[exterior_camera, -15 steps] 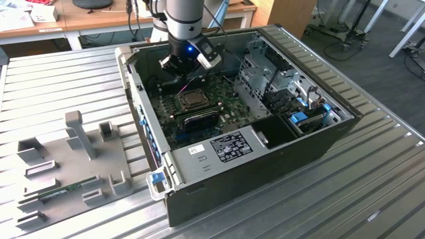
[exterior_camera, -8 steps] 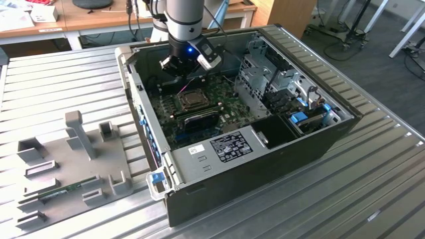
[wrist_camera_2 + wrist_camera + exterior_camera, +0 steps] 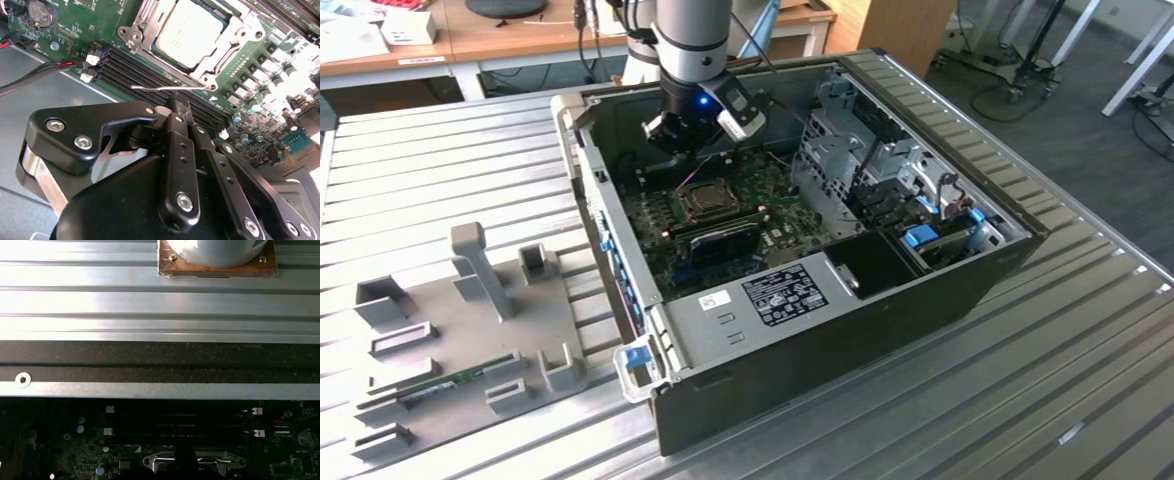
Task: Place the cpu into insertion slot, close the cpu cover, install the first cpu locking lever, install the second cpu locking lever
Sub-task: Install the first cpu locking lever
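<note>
In the second wrist view the gripper (image 3: 176, 102) is nearest, its black links running in from both sides and meeting in the middle, so the fingers stand drawn together. Their tips are just beside a thin silver locking lever (image 3: 165, 88); whether they touch the wire I cannot tell. The lever runs along the edge of the socket, between it and the long black memory slots (image 3: 140, 67), which lie directly under the fingertips. Red and black wires (image 3: 60, 64) cross the grey floor toward the end of those slots.

Past the lever, the cpu (image 3: 187, 30) sits flat in the insertion slot (image 3: 686, 203), its pale face showing through the window of the cpu cover (image 3: 230, 47). The cover lies down over the chip's rim. Green board surrounds the socket, and a coin battery (image 3: 40, 12) sits farther off.

In the exterior view the arm (image 3: 691, 40) comes down almost upright into the open computer case (image 3: 854, 330), with the wrist pointing down. The gripper hangs over the far part of the board, just beyond the socket. The grey drive cage (image 3: 834, 150) stands to the exterior view's right of it. The case rests on a ribbed metal table (image 3: 440, 150), and a grey fixture tray (image 3: 467, 330) lies close beside it, on the exterior view's left
</note>
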`<state>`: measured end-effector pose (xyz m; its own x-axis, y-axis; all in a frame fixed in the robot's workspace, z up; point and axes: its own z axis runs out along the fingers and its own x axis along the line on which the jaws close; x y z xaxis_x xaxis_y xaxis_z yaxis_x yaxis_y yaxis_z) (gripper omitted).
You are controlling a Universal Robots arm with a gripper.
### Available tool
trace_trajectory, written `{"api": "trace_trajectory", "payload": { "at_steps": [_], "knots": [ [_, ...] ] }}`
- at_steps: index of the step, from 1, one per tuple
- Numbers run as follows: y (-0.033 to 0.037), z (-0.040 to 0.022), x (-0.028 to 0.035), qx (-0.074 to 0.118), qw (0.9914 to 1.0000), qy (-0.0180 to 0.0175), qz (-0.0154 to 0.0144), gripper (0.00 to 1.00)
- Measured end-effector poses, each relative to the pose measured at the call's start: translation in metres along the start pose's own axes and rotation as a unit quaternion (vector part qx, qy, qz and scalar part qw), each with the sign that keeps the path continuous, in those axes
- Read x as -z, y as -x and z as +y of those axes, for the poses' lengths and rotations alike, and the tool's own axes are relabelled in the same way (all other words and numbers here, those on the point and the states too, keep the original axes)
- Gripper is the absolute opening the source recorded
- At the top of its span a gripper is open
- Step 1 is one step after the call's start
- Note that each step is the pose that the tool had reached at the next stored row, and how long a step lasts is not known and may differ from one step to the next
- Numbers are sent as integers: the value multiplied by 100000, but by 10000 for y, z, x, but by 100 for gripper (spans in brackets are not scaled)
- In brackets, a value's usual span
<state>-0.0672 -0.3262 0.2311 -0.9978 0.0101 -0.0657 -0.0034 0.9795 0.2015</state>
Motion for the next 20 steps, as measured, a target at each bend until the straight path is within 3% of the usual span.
{"api": "trace_trajectory", "payload": {
  "at_steps": [6, 20],
  "knots": [
    [2, 19, -29, -17, 100000, 290, 0, 10],
    [66, 22, -76, -22, 100000, 290, 6, 10]
  ]
}}
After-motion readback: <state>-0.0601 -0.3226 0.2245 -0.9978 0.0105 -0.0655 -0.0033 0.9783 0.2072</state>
